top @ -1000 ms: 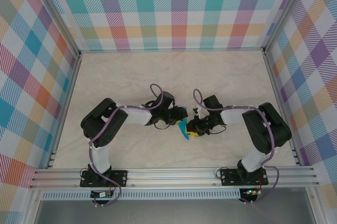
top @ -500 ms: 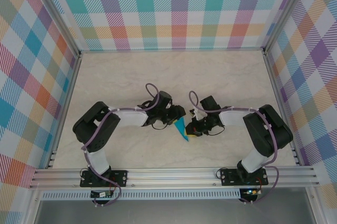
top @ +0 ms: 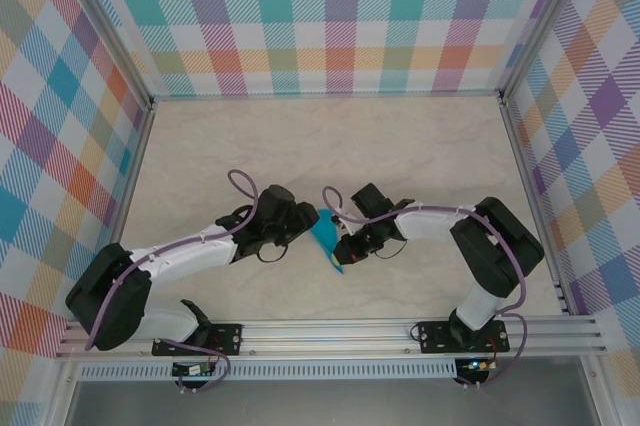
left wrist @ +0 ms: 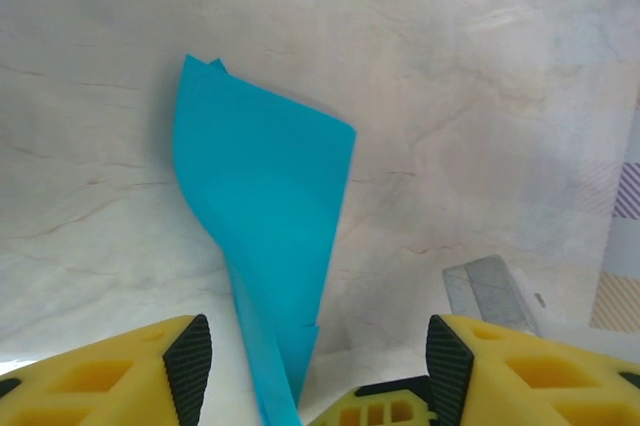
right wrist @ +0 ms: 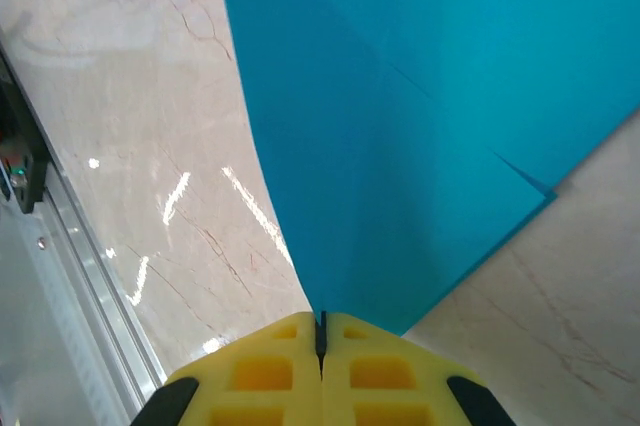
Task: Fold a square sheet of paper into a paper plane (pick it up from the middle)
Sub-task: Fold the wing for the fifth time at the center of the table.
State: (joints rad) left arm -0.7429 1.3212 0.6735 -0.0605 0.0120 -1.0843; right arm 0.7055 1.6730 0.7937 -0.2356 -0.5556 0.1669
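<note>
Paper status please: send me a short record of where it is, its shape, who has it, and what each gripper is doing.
paper: teal, folded, tapering to a narrow end
location: mid-table, between the two grippers
left gripper: open, jaws wide, the paper's narrow end between them with no contact visible
right gripper: shut on the paper, pinching one edge
held by: right gripper alone

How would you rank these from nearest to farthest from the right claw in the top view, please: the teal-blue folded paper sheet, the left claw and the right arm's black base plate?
1. The teal-blue folded paper sheet: pinched in the shut right claw, just to its left.
2. The left claw: open, across the paper on the left.
3. The right arm's black base plate: far off, near right.
</note>
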